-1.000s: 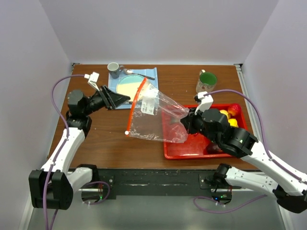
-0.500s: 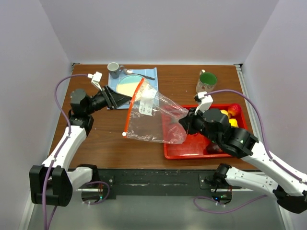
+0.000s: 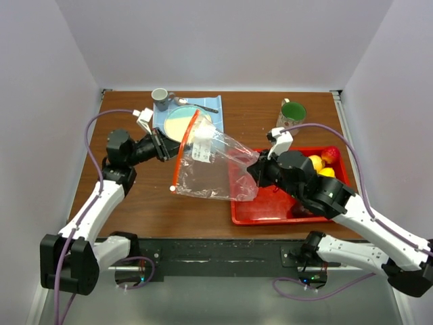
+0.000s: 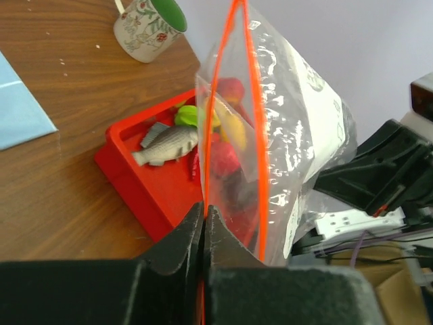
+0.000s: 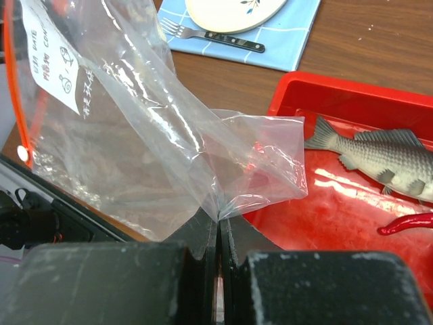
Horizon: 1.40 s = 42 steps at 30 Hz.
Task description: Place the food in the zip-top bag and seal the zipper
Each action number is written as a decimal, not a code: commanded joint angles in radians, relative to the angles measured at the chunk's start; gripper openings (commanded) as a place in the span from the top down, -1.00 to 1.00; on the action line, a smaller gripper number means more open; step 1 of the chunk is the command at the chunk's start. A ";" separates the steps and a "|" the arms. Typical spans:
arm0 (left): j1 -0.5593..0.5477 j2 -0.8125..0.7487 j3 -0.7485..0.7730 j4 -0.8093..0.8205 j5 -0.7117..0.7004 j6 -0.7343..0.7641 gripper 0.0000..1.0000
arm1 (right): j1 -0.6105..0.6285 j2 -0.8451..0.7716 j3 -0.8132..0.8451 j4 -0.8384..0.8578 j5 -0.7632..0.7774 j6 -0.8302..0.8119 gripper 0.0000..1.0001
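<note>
Left tool: pinching zipper
Right tool: clamped on bag corner
Food: in tray, beside fish

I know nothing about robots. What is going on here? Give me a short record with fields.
held item: zip-top bag, lifted between the two arms, mouth open, looks empty
left gripper: shut on the zipper
right gripper: shut on the bag's bottom corner
food: in the red tray, none bagged yet
seal: not yet done
</note>
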 commanded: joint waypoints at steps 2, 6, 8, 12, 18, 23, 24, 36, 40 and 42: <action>-0.018 -0.064 0.103 -0.292 -0.101 0.190 1.00 | -0.002 0.065 0.009 0.091 0.028 0.012 0.42; -0.018 -0.141 0.286 -0.703 -0.544 0.432 1.00 | -0.001 0.168 0.074 0.047 0.060 0.019 -0.39; -0.019 -0.164 0.349 -0.823 -0.687 0.469 1.00 | -0.001 0.218 0.099 0.043 0.042 0.020 -0.62; -0.025 -0.204 0.354 -0.905 -0.752 0.479 1.00 | 0.005 0.313 0.180 0.103 -0.051 0.042 -0.76; -0.091 -0.253 0.244 -0.868 -0.789 0.385 1.00 | 0.106 0.481 0.289 0.180 -0.056 0.089 -0.77; -0.130 -0.239 0.124 -0.773 -0.806 0.306 1.00 | 0.125 0.579 0.323 0.238 -0.081 0.149 -0.74; -0.131 -0.242 0.110 -0.743 -0.809 0.280 1.00 | 0.127 0.600 0.325 0.247 -0.079 0.154 -0.74; -0.144 -0.238 0.020 -0.586 -0.761 0.157 1.00 | 0.127 0.757 0.338 0.324 -0.071 0.236 -0.44; -0.148 -0.233 0.013 -0.563 -0.734 0.137 1.00 | 0.125 0.807 0.355 0.344 -0.078 0.249 -0.42; -0.148 -0.238 0.006 -0.552 -0.729 0.125 1.00 | 0.125 0.829 0.377 0.347 -0.075 0.253 -0.40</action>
